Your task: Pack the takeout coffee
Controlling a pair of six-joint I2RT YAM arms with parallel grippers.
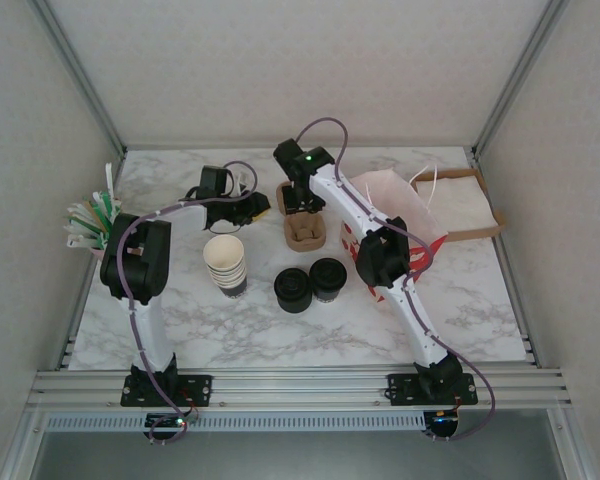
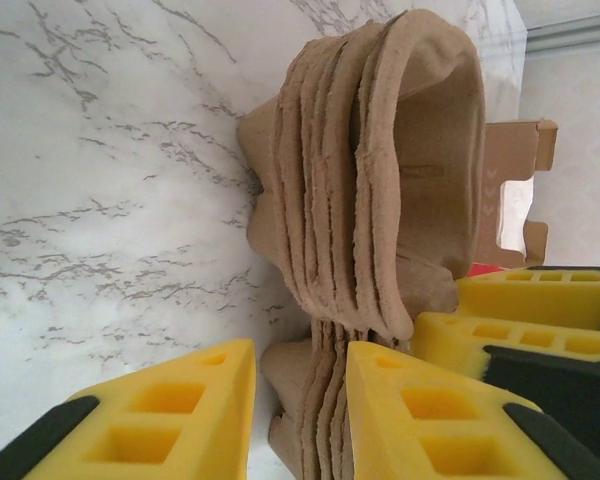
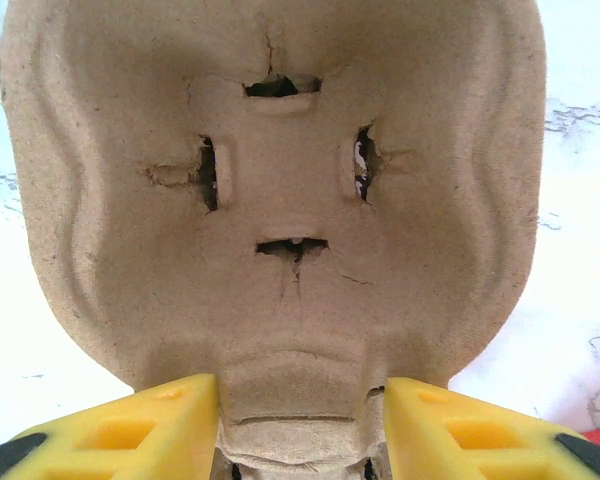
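**Getting a cup tray ready for the coffee**

Both arms are working at the stack of cup trays (image 1: 305,235) in the middle of the tabletop (image 1: 480,300).

The right end effector (image 3: 301,382) is reaching over the stack from the far side. Its yellow fingers are touching both sides of the thin middle part of the top tray (image 3: 280,180), so it looks like it is pinching that tray.

The left end effector (image 2: 300,365) is coming in from the left of the stack. Its fingers are just short of the stack's edge.

A pile of black lids (image 1: 328,277) is standing on the tabletop just in front of the stack. Nobody is touching it. Another pile of black lids (image 1: 292,290) is sitting right beside it. A white paper bag (image 1: 395,205) is lying open to the right of the stack.

I think the step now is pulling one tray off the stack. Next, the top tray needs to come away alone while the other trays are being held down.
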